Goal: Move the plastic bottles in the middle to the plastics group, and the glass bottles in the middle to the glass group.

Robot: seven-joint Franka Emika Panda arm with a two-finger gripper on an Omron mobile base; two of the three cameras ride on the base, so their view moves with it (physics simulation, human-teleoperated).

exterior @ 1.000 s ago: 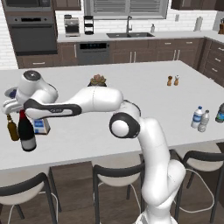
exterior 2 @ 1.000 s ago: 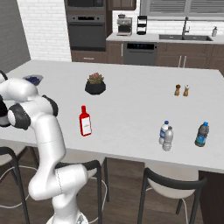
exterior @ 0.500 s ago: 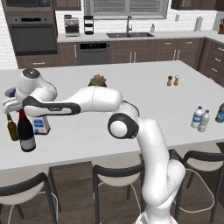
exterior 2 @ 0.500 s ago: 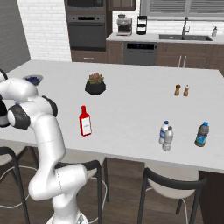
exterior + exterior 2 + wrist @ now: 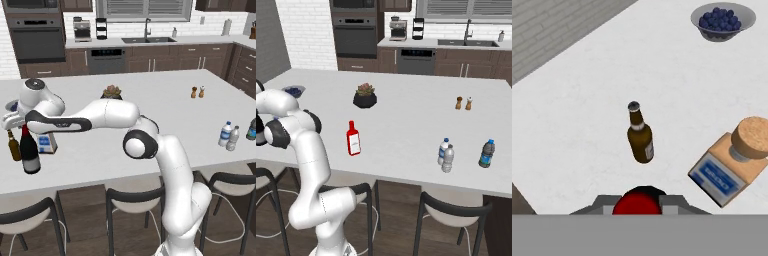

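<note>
I am seeing the gripper (image 5: 641, 200) clamped narrowly on the red foil neck of the wine bottle (image 5: 29, 150), whose round red top is sitting between the two dark fingertips (image 5: 602, 202) in the hand view. Compared with a second ago, the wine bottle is standing in much the same spot at the far left of the counter (image 5: 150, 120), upright, just beside the brown beer bottle (image 5: 13, 145) and in front of the square bottle with the blue label and cork stopper (image 5: 46, 142); I cannot make out any real shift of the arm or the bottle. In the hand view the beer bottle is standing ahead of the fingers, the square bottle off to the right, and a bowl of blueberries (image 5: 723, 20) farther away. The red bottle with the white label (image 5: 353, 138) is standing alone in the middle of the counter, where it was earlier. Two clear water bottles (image 5: 445, 155) are standing together near the dark blue-green bottle (image 5: 486, 153) on the right, unchanged.
</note>
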